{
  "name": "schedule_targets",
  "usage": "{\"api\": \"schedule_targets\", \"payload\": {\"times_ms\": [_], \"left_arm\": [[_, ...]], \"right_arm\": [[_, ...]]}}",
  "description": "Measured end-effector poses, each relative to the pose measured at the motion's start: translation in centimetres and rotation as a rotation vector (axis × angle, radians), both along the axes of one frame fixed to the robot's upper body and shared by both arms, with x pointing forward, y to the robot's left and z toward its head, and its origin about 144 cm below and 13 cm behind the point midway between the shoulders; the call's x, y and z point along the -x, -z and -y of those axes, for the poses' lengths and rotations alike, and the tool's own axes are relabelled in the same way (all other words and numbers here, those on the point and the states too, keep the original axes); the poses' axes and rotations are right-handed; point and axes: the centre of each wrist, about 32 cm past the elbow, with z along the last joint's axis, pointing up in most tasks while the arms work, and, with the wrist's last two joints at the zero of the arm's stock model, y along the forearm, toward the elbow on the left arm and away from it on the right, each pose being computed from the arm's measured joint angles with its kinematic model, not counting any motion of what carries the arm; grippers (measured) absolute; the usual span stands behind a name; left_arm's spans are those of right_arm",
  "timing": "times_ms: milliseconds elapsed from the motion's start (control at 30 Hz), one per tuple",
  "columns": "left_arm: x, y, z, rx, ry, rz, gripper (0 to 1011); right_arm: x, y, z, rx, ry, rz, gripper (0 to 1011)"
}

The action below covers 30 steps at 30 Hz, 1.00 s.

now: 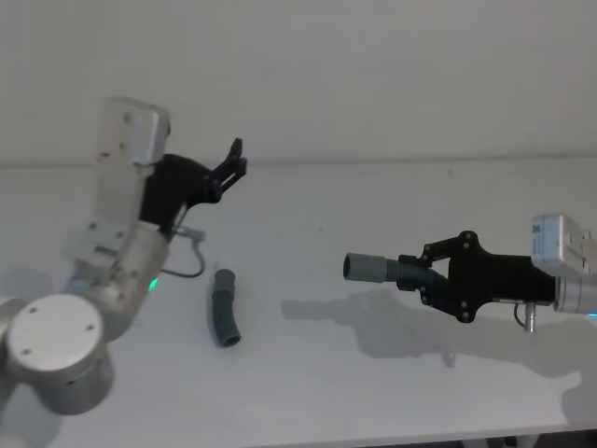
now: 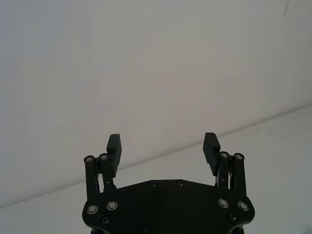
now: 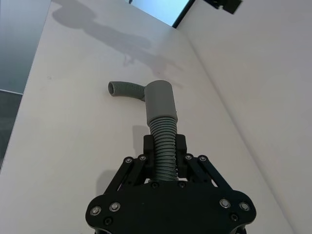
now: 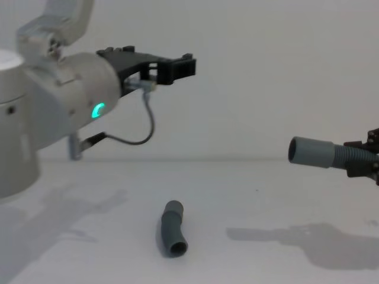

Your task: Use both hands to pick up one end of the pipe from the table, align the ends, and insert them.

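Right gripper [image 1: 417, 273], 3 o'clock, fingers clamping hose [image 1: 371, 269]. Left gripper [image 1: 237, 157], 10 o'clock, fingers spread. Second hose [image 1: 225, 319] on surface [image 1: 373, 205].

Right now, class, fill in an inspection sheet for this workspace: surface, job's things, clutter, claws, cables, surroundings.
Surface: white table, matte, shadowed by the arms.
Job's things: loose hose piece lies on the table; held hose piece is lifted, hollow cuff leading.
Clutter: nothing seen.
Claws: left claw open, empty, raised; right claw shut on the held hose piece's ribbed part.
Cables: grey cable loops below the left wrist.
Surroundings: plain white wall.
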Motion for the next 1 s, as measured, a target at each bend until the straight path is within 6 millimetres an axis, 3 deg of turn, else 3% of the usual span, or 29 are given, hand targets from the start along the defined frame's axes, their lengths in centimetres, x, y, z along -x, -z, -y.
{"api": "schedule_targets", "payload": {"times_ms": [367,533,733,1000], "left_arm": [[1.8,-2.5,6.1,0.061,-0.110,-0.085,1001],[2.9,-3.5,7.7,0.060,-0.154,-0.139,1001],[4.4,-4.8,8.8,0.057,-0.188,-0.196,1001],[5.9,-5.9,8.7,0.043,-0.202,-0.254,1001]], "right_arm": [[0.0,0.0,0.0,-0.001,0.001,0.000,223],[0.0,0.0,0.0,-0.001,0.000,0.001,223],[0.0,0.0,0.0,-0.001,0.000,0.001,223],[0.0,0.0,0.0,-0.001,0.000,0.001,223]]}}
